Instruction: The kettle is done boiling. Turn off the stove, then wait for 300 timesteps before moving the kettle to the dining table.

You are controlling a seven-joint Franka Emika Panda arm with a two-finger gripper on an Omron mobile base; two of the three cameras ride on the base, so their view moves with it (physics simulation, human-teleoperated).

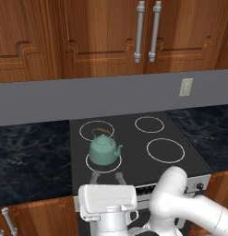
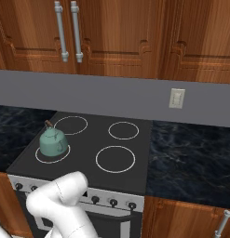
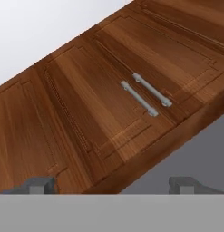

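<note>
The kettle (image 1: pixel 105 150) sat on the front-left burner of the stove (image 1: pixel 134 138), at 12 o'clock from the gripper (image 1: pixel 106 177), close ahead but apart. The fingers (image 1: pixel 93 177) stood wide apart, holding nothing. The robot arm hid part of the stove's knob panel.

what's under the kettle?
The kettle sits on the stove's front-left white ring burner; the ring's edge shows around its base. The glass inside the ring is covered, so any glow there can't be seen.
</note>
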